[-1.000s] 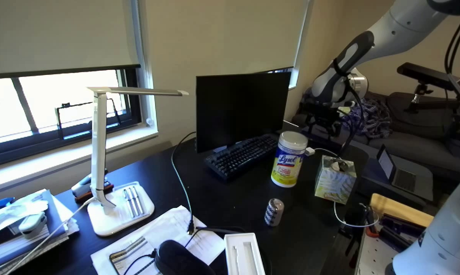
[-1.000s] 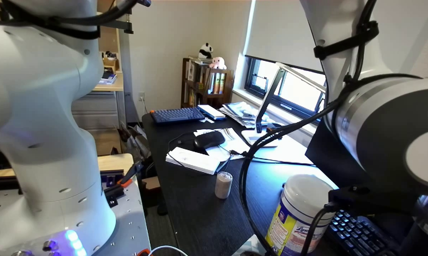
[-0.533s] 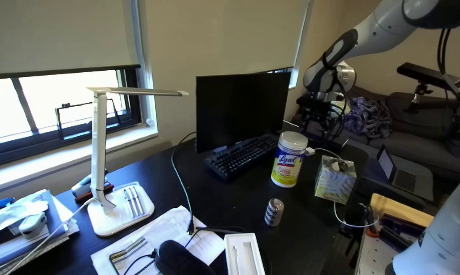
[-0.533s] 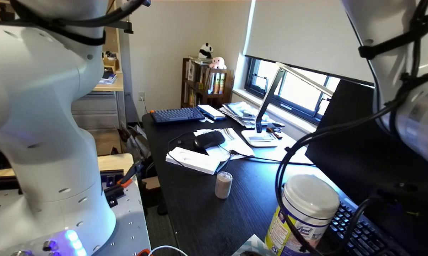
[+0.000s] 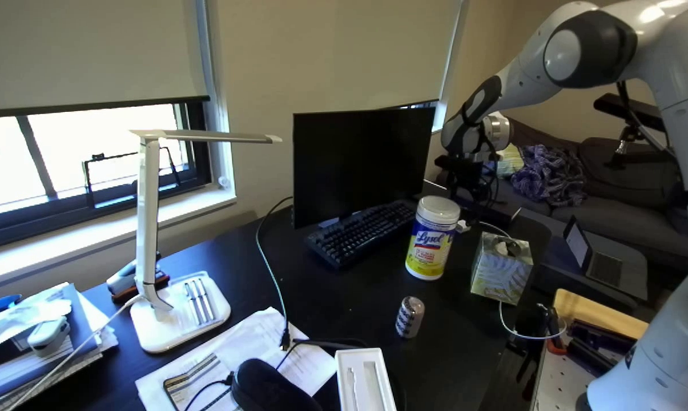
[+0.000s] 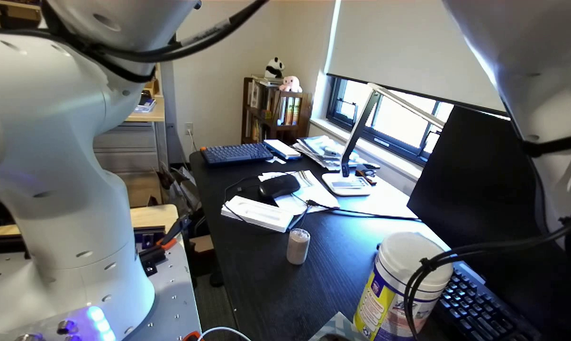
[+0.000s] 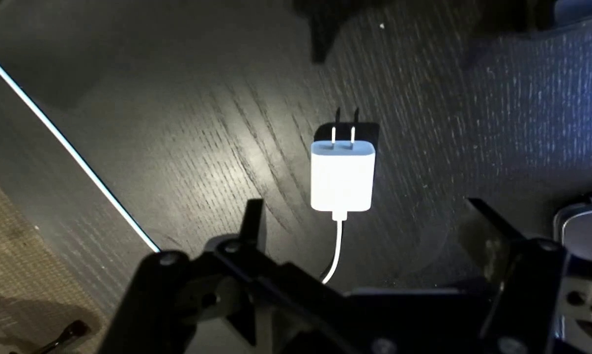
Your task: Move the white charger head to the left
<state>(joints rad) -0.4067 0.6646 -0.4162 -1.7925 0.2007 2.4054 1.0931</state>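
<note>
Wrist view: charger head runs vertically, prongs topmost.

On the dark desk, a Lysol wipes canister stands upright between a tissue box and a black keyboard. A monitor with a dark screen rises behind the keyboard. A small cylinder stands between the canister and a white box with molded slots, near which printed papers lie. A white desk lamp stands beside the papers. In an exterior view, a panda plush and a pink plush sit on a wooden bookcase. A patterned blanket lies on a sofa.
</note>
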